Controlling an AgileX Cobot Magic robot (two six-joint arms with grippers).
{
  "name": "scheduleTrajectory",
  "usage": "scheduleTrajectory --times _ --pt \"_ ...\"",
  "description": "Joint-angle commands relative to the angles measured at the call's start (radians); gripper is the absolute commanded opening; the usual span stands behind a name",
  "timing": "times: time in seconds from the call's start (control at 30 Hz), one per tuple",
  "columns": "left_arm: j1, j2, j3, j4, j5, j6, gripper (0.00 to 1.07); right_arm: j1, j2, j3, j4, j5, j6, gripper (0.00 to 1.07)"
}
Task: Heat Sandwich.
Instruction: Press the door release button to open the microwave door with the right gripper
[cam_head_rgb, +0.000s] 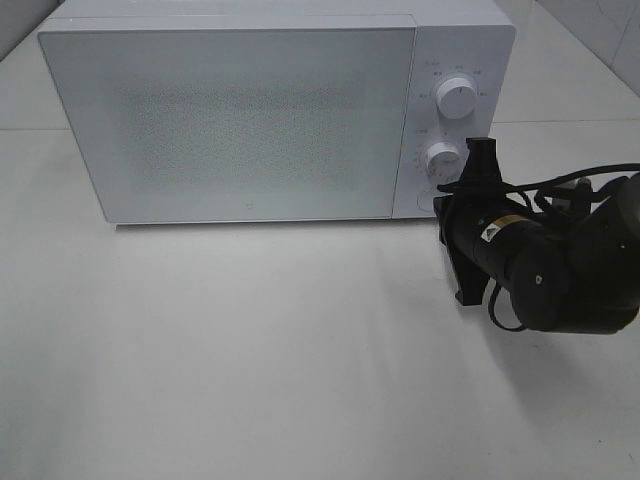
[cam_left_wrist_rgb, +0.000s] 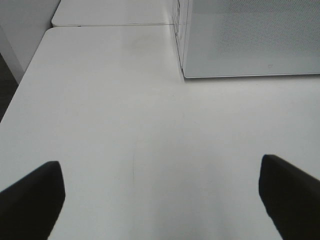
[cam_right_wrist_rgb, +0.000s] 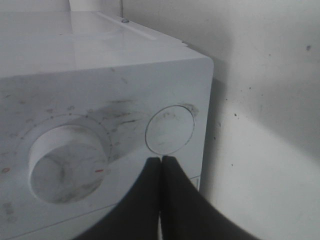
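The white microwave (cam_head_rgb: 240, 120) stands at the back of the table with its door shut. It also shows in the left wrist view (cam_left_wrist_rgb: 250, 40). The sandwich is out of view in every frame. My right gripper (cam_right_wrist_rgb: 161, 159) is shut and empty, its tips at the lower edge of the round door button (cam_right_wrist_rgb: 170, 129), beside the lower knob (cam_right_wrist_rgb: 67, 162). In the high view the right gripper (cam_head_rgb: 447, 200) is at the control panel's bottom corner. My left gripper (cam_left_wrist_rgb: 160, 200) is wide open and empty over bare table, in front of the microwave's left corner.
The upper knob (cam_head_rgb: 458, 98) and lower knob (cam_head_rgb: 443, 157) sit on the microwave's right panel. The white table (cam_head_rgb: 250, 350) stretches in front. A seam and a second tabletop (cam_left_wrist_rgb: 110, 12) lie beyond the microwave's left side. The table's left edge (cam_left_wrist_rgb: 20, 85) drops off.
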Motion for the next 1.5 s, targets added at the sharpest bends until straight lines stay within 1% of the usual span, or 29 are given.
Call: scheduleTrajectory --times 0.03,0.43,0.7,1.0,1.17,1.3,1.5 --pt "0.003 -0.027 0.003 -0.005 -0.009 -0.002 1.03 -0.022 0.022 -0.043 -0.021 0.041 0.005 0.00" --pt "0.003 -0.027 0.003 -0.005 -0.009 -0.002 1.03 -0.067 0.087 -0.145 -0.045 0.077 -0.008 0.00" --pt "0.003 -0.027 0.003 -0.005 -0.009 -0.002 1.03 -0.067 0.105 -0.189 -0.035 0.028 -0.028 0.00" --pt "0.003 -0.027 0.003 -0.005 -0.009 -0.002 1.03 -0.067 0.156 -0.252 -0.008 -0.197 -0.029 0.00" --pt "0.003 -0.027 0.003 -0.005 -0.009 -0.002 1.03 -0.067 0.173 -0.279 -0.008 -0.231 -0.029 0.00" --pt "0.003 -0.027 0.003 -0.005 -0.009 -0.002 1.03 -0.078 0.190 -0.326 -0.024 -0.218 -0.028 0.00" --pt "0.003 -0.027 0.003 -0.005 -0.009 -0.002 1.03 -0.078 0.190 -0.327 -0.024 -0.219 -0.028 0.00"
